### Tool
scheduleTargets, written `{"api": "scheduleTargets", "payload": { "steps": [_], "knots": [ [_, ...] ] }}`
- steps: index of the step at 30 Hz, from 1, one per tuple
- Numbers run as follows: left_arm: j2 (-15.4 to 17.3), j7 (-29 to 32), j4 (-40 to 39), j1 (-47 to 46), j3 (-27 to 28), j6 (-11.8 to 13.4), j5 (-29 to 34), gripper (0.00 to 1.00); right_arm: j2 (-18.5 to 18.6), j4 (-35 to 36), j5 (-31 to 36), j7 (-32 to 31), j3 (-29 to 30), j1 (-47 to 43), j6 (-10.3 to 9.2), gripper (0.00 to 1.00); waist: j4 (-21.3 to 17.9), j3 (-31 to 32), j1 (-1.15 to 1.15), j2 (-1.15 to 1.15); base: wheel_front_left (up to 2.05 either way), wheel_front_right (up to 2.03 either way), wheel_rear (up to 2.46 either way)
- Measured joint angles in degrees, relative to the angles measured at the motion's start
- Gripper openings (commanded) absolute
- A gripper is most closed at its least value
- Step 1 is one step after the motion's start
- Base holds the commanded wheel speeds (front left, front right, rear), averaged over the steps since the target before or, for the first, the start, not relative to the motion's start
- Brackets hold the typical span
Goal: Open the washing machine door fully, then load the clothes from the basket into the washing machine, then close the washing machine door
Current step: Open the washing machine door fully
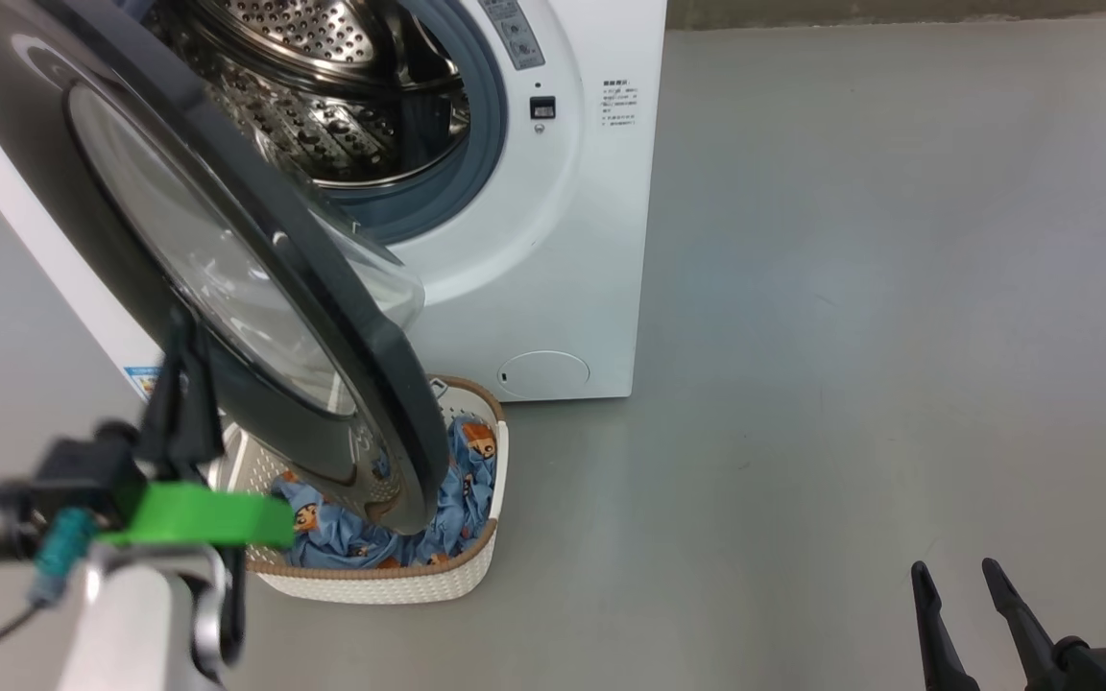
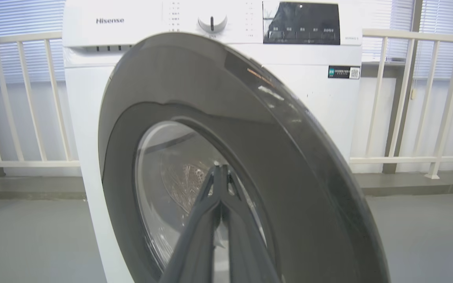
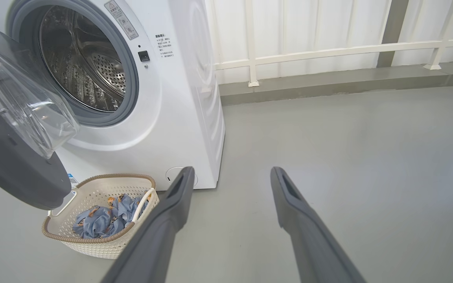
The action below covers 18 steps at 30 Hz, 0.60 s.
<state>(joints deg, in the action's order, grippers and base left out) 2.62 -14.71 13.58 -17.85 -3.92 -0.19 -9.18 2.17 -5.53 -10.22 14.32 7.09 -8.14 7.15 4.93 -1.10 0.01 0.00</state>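
Observation:
The washing machine [image 1: 553,250] stands with its door [image 1: 255,240] swung partly out, black ring and glass bowl toward me, and the steel drum [image 1: 323,96] showing behind it. My left gripper [image 1: 180,331] is shut, with nothing between its fingers. Its tips lie against or just off the door's outer window [image 2: 171,177]; contact is unclear. Under the door's lower edge sits the cream basket [image 1: 390,581] holding the blue printed clothes [image 1: 462,489]. My right gripper [image 1: 954,568] is open and empty at the lower right, well clear of the basket [image 3: 92,243] and clothes [image 3: 100,218].
Grey floor [image 1: 851,336] stretches to the right of the machine. A white railing [image 3: 328,53] runs along the wall behind. The control panel and dial [image 2: 212,22] sit above the door. The round white flap [image 1: 543,372] is low on the machine's front.

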Motion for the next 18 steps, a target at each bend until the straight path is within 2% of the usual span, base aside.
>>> {"api": "scheduleTargets", "payload": {
  "steps": [5,9,14,18],
  "knots": [
    [0.53,-0.02,-8.13,-5.82,1.68,0.74,1.13,0.00,0.00,0.00,0.00,0.00,-0.03,0.07,0.00,1.00,-0.02,-0.32,0.00,0.00,0.00,0.00,0.00],
    [0.49,-0.08,-14.69,-9.87,0.32,1.01,2.87,0.00,0.00,0.00,-0.01,0.00,0.08,0.27,0.00,1.00,-0.20,-0.36,0.00,0.00,0.00,0.00,0.00],
    [-0.02,0.05,-18.71,-12.25,-5.92,-0.58,3.13,0.00,0.00,-0.03,-0.01,0.00,0.26,0.32,0.00,1.00,-0.63,-0.26,0.00,0.00,0.00,0.00,0.00],
    [-0.74,4.21,-18.94,-12.08,-14.18,-2.53,-0.03,0.00,0.00,-0.08,-0.01,0.00,0.24,0.32,0.00,1.00,-0.97,-0.30,0.00,0.00,0.00,0.00,0.00]
  ]
}}
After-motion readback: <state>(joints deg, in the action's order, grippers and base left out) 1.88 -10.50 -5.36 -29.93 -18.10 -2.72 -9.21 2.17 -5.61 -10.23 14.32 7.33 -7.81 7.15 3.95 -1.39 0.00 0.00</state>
